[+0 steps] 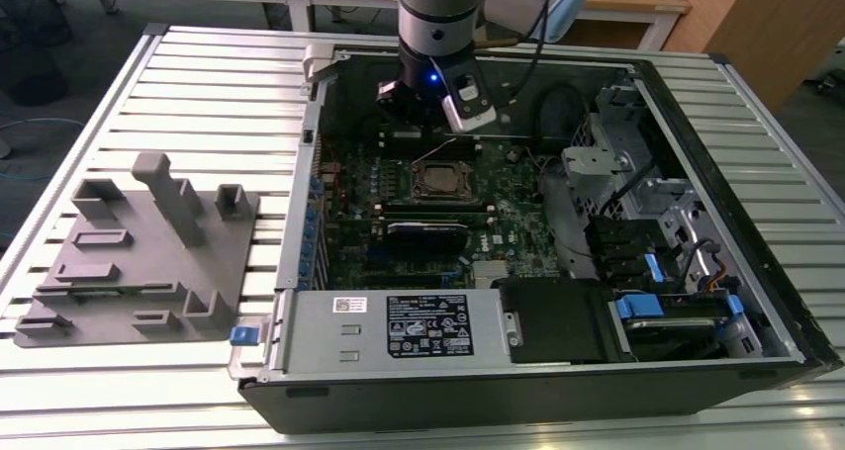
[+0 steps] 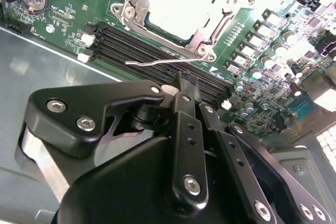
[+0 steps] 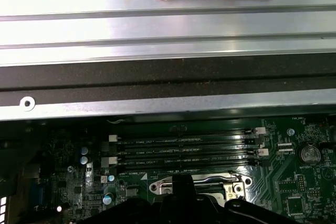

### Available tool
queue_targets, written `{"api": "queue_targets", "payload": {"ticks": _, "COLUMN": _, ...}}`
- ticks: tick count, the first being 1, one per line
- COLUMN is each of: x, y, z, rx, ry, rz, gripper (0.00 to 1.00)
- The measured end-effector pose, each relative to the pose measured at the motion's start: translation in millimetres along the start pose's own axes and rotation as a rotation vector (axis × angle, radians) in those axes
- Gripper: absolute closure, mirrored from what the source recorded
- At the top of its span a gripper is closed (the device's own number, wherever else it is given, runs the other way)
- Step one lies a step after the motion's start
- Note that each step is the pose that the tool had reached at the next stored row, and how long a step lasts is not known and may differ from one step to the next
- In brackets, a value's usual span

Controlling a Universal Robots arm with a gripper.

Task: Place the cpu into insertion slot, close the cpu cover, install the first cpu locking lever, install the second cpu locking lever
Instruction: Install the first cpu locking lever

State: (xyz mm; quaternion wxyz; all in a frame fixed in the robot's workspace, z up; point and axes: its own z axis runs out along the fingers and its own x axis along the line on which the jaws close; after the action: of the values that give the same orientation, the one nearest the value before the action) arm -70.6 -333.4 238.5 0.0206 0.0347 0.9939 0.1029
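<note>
Second wrist view: cpu [image 2: 178, 4] lies beyond pincer [image 2: 187, 81].

slatted table [image 1: 198, 84] — grey fixture block [image 1: 145, 262] on it | open computer case [image 1: 528, 401] beside | power supply [image 1: 330, 326] inside

Silver-grey arm [image 1: 440, 10], blue light [image 1: 433, 77], black gripper [image 2: 184, 81] linkage with silver screws [image 2: 191, 183]

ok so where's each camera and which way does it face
Exterior view: off the arm, high up, looking down into the computer case on the slatted table; the arm and gripper show.
Second wrist view: rides the arm, looking past the gripper at the motherboard and cpu cover.
First wrist view: rides the arm, looking across the memory slots toward the case wall and table; the gripper shows.
Shared: all three hold the insertion slot; both wrist views the memory slots.
</note>
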Motion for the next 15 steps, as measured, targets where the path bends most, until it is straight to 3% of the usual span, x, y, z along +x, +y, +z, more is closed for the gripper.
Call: {"api": "queue_targets", "payload": {"ticks": 15, "x": -3.1, "y": 0.2, "z": 0.1, "rx": 0.0003, "ry": 0.0001, "rz": 0.000, "gripper": 0.90}}
